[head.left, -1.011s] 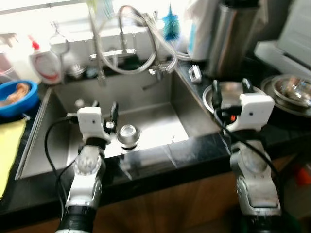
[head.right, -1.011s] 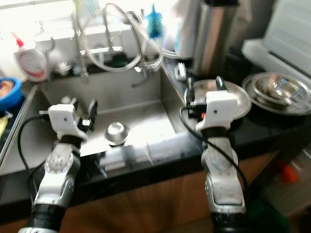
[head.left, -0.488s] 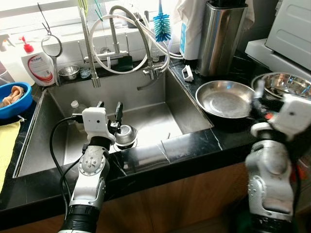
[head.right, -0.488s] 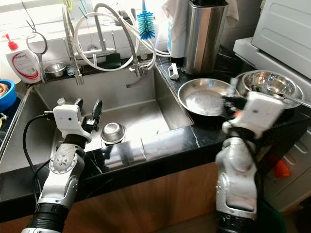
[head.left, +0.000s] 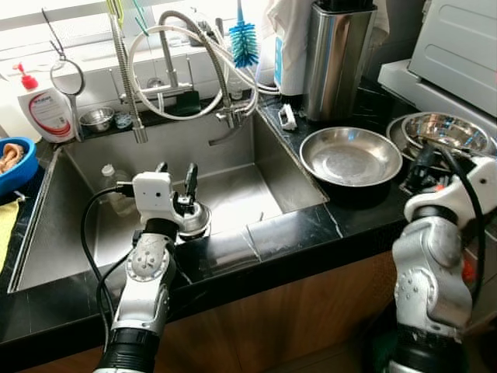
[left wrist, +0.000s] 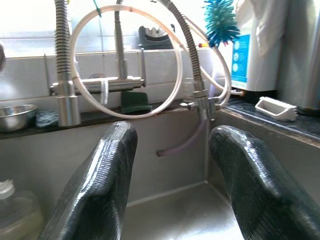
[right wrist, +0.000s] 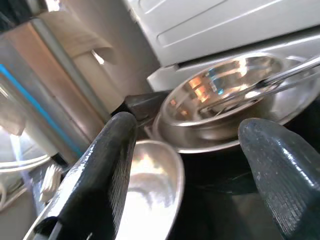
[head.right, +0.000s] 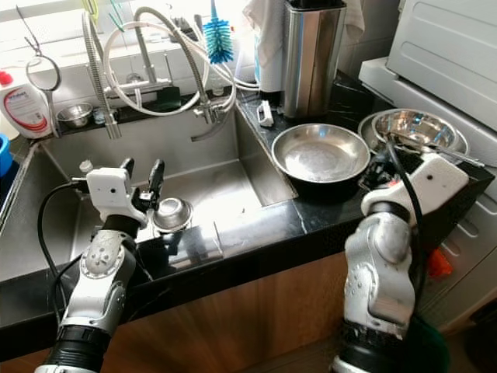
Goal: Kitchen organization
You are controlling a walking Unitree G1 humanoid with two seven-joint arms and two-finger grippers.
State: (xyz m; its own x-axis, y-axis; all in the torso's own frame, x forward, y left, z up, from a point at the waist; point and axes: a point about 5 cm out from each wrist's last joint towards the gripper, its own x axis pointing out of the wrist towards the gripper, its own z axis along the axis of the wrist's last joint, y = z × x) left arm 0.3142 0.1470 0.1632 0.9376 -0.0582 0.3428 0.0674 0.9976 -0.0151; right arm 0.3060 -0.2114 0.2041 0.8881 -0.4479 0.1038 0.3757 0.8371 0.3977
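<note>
- The left gripper is hovering over the steel sink, fingers parted and holding nothing.
- A small steel bowl is sitting on the sink floor just beyond and below that gripper, slightly to its right; whether a fingertip is touching it cannot be told.
- A clear bottle with a white cap is standing in the sink to the left of the left gripper.
- Ahead of the left gripper, coiled spring faucets with a pale hose loop are rising from the back ledge; a teal bottle brush is standing to their right.
- On the ledge further left, a white dispenser bottle with a red label is standing; its writing is too small to read.
- The right gripper is hovering over the black counter, fingers spread wide and grasping nothing.
- A wide steel pan is resting on the counter just ahead and to the left of the right gripper.
- A steel bowl with a utensil across it is sitting directly beyond the right gripper.
- A tall steel canister is standing behind the pan; the white package with a blue panel beside it is carrying print that cannot be made out.
</note>
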